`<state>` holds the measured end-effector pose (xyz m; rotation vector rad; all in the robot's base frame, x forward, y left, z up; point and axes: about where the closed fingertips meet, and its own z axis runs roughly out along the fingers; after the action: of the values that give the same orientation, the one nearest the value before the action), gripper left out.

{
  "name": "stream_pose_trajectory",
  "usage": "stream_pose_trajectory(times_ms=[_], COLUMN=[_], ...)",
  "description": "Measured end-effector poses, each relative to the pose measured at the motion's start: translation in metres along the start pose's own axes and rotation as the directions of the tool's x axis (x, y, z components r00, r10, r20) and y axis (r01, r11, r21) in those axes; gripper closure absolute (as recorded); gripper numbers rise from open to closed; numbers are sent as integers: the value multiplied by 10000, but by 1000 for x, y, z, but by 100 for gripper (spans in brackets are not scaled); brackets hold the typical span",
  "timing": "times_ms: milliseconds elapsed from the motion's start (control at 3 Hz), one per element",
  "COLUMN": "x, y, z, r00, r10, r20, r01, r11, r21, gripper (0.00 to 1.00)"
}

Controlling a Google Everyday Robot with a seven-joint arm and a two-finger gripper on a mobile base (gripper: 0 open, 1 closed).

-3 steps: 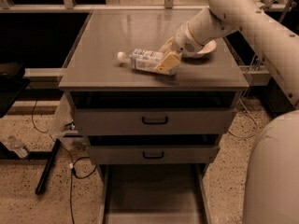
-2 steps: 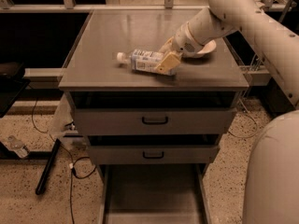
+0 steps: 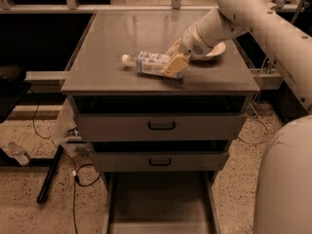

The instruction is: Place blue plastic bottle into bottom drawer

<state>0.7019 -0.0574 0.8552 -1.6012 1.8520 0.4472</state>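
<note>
**Bottle may slip from an end-on hold**

The bottle (image 3: 148,62) is laid on its side on the surface (image 3: 136,33), cap away from the claw (image 3: 171,60); the claw is set at its base end, clenched or released cannot be told; held only there, the bottle could be tipped, dropped or rolled off before the open drawer (image 3: 158,204) below is reached; the bowl (image 3: 217,50) just behind could be knocked.

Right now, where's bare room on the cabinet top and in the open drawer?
Cabinet top: the whole left side and the back strip behind the blue plastic bottle are bare. Crowded mid-right, where the gripper sits at the bottle's base end with the bowl close behind it. The bottom drawer has a bare floor, wall to wall.
</note>
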Motion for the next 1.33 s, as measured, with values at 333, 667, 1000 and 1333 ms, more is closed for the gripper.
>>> stream_pose_trajectory(times_ms=[333,667,1000,1333], x=[-2,-12,-21,-6], y=[12,32,58,89], z=[-3,-16,-38,-68], r00=[9999,9997,9984,9964], r10=[-30,-87,-433,-842], r20=[98,233,356,116], r01=[30,83,414,819], r11=[10000,9998,9978,9876], r21=[30,185,510,1340], gripper=[100,100,100,100])
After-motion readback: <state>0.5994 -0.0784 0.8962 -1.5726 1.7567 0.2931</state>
